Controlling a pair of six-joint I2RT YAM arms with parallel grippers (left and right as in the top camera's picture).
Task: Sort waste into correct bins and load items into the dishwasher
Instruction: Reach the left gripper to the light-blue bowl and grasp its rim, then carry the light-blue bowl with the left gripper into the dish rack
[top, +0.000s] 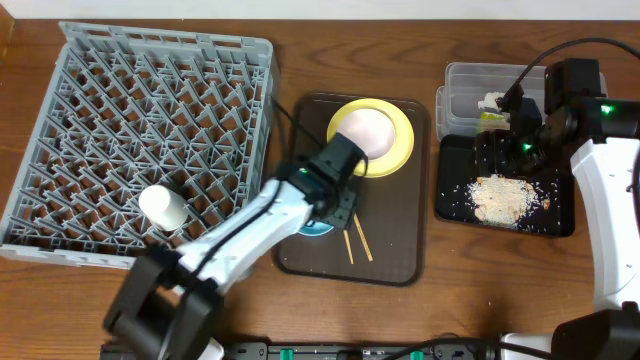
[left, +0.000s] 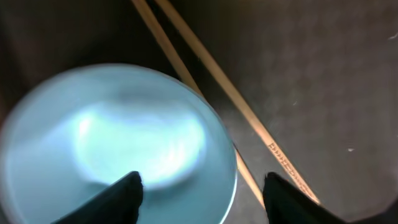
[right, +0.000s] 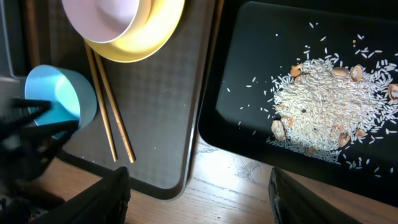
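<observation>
Light-blue bowl (left: 118, 143) sits on the brown serving tray (top: 390, 250) mid-worktop, just beside the chopsticks (left: 249, 118). The left claw (left: 202, 183) straddles its rim with jaws apart, one finger inside and one outside. The right claw (right: 199, 180) hangs wide and empty at the black tray (right: 249, 134) of food bits (right: 323, 106), near the worktop's right edge.

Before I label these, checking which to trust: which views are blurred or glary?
Left wrist: the light-blue bowl is soft, with a washed-out bright patch inside; the chopsticks are sharper. Right wrist: the food bits on the black tray are crisp, far left edge smeared. Overhead: sharp, evenly lit.
</observation>
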